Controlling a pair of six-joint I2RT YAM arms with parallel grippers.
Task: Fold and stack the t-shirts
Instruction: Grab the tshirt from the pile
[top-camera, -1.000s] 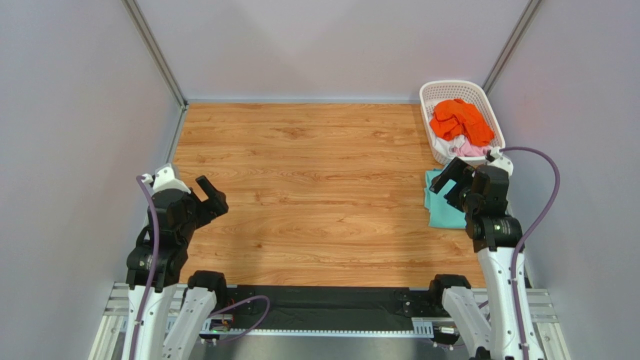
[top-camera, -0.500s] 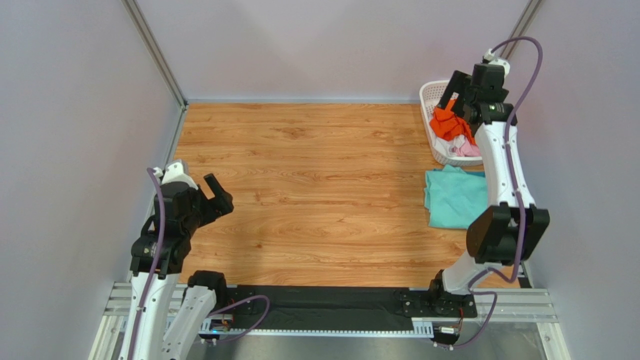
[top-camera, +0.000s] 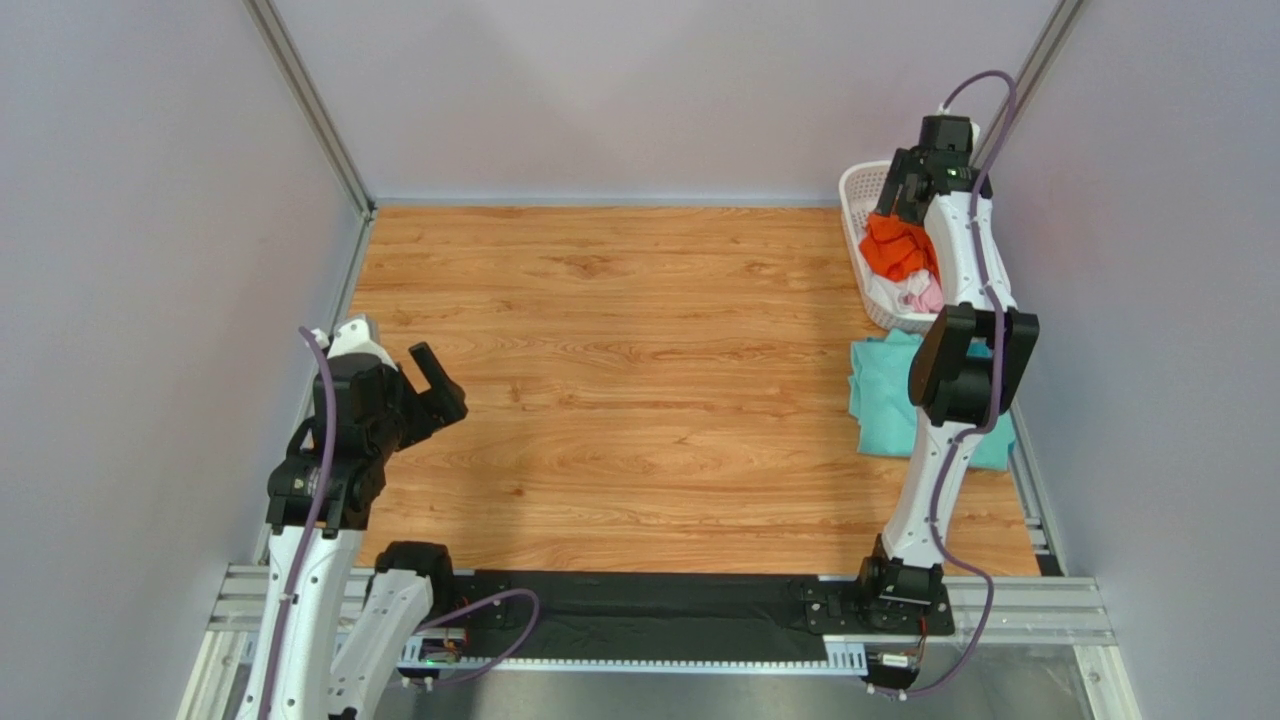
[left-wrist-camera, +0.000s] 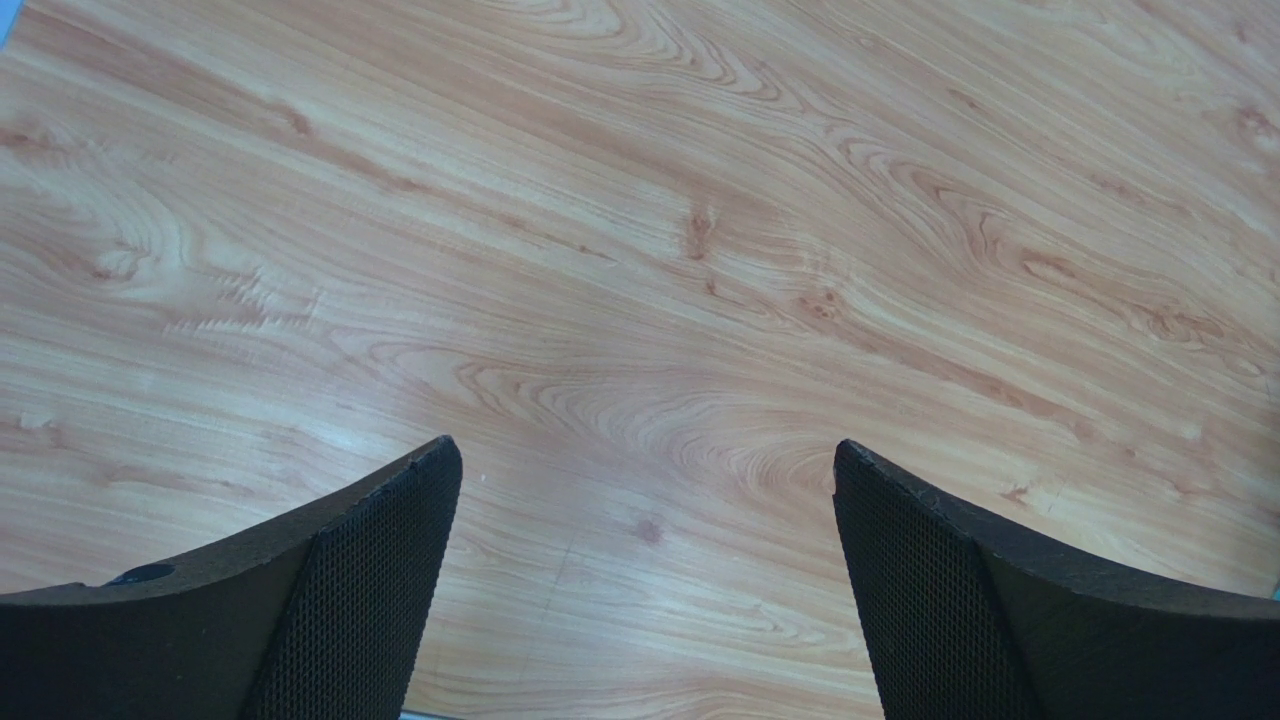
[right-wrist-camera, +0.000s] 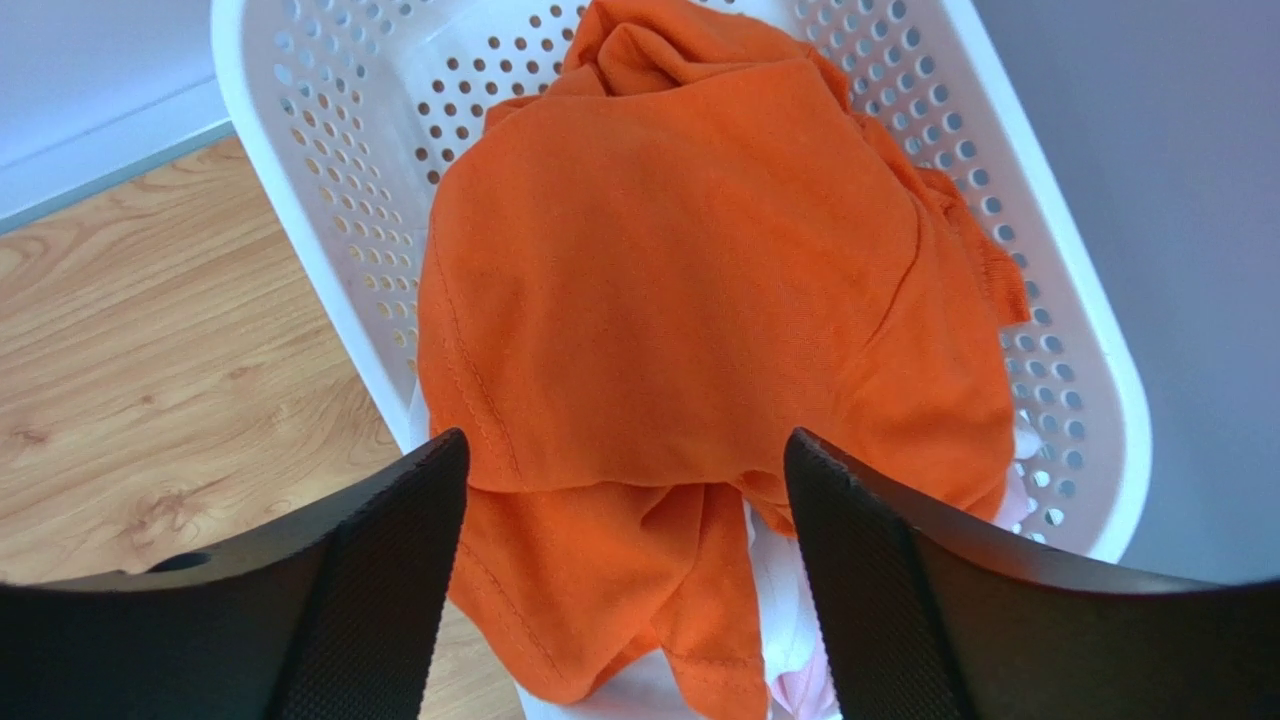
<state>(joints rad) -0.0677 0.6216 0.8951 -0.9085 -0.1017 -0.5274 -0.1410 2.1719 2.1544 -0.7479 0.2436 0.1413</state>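
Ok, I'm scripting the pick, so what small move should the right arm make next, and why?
Probably lower the right fingers straight onto the orange t-shirt. They hang open above it, apparently not touching, and it lies crumpled on top in the white basket, the easiest one to take.

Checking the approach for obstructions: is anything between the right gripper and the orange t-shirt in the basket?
Nothing visible does. The right gripper hangs open above the white basket, and the orange t-shirt lies uppermost inside it, uncovered. The basket's walls ring the shirt at the sides, but the way down from above is open.
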